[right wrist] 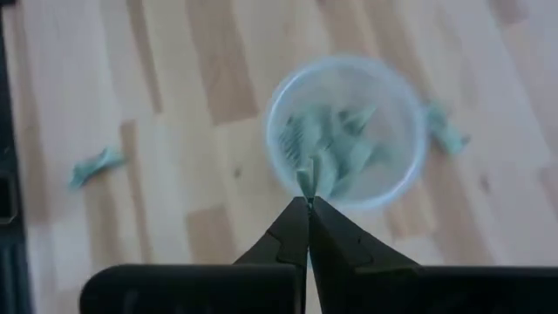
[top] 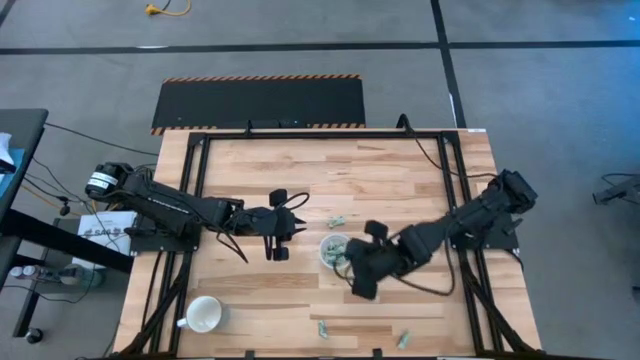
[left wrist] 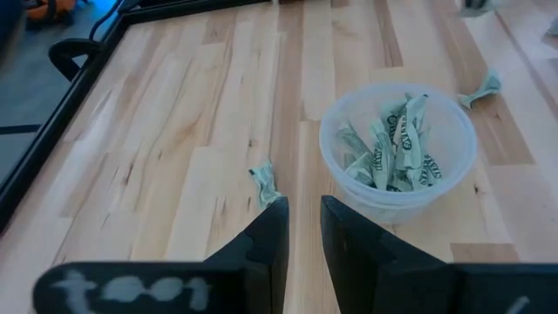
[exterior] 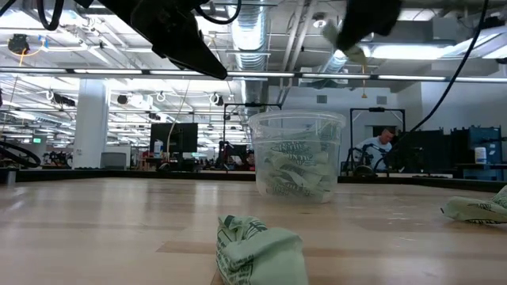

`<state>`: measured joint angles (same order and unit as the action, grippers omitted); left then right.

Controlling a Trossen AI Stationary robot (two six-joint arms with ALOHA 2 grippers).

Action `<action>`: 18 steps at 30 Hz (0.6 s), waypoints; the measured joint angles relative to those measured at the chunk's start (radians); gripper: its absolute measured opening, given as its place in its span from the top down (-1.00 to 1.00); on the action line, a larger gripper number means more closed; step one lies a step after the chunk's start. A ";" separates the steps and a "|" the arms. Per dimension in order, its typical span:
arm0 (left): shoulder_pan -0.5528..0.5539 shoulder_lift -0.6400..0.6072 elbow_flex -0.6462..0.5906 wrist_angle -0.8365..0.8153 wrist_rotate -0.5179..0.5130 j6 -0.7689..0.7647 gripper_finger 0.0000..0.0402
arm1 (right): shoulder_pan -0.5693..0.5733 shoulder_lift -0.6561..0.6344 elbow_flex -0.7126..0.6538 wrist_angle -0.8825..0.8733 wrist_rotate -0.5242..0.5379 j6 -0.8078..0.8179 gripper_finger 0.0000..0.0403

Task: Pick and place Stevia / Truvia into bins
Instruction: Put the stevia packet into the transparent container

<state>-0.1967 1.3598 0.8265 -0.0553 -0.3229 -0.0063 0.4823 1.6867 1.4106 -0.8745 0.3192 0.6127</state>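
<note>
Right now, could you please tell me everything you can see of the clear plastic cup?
The clear plastic cup is small, round and see-through, with a rolled rim and slightly tapering walls. It stands upright on the wooden table near its middle, open at the top. Crumpled pale green and white sachets fill its lower part. The right gripper hovers above it, shut on a sachet; nothing else touches the cup.

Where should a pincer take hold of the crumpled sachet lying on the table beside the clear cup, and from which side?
Judging by its pose, from straight above: the sachet lies crumpled on the table, clear of the cup, so its raised twisted middle gives something to pinch. Close across its narrow width.
</note>
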 joint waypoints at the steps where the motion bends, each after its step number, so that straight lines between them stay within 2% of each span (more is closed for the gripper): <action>1: 0.000 0.000 0.000 -0.001 0.000 0.000 0.71 | -0.019 0.000 0.003 0.006 -0.002 -0.018 1.00; 12: 0.000 0.000 0.000 -0.008 0.000 0.000 0.71 | -0.140 0.027 0.004 0.071 -0.109 -0.143 0.99; 18: 0.000 0.000 0.000 -0.007 -0.001 0.001 0.71 | -0.160 0.049 0.004 0.070 -0.138 -0.154 0.88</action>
<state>-0.1963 1.3598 0.8265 -0.0624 -0.3235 -0.0055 0.3225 1.7359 1.4143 -0.8043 0.1814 0.4591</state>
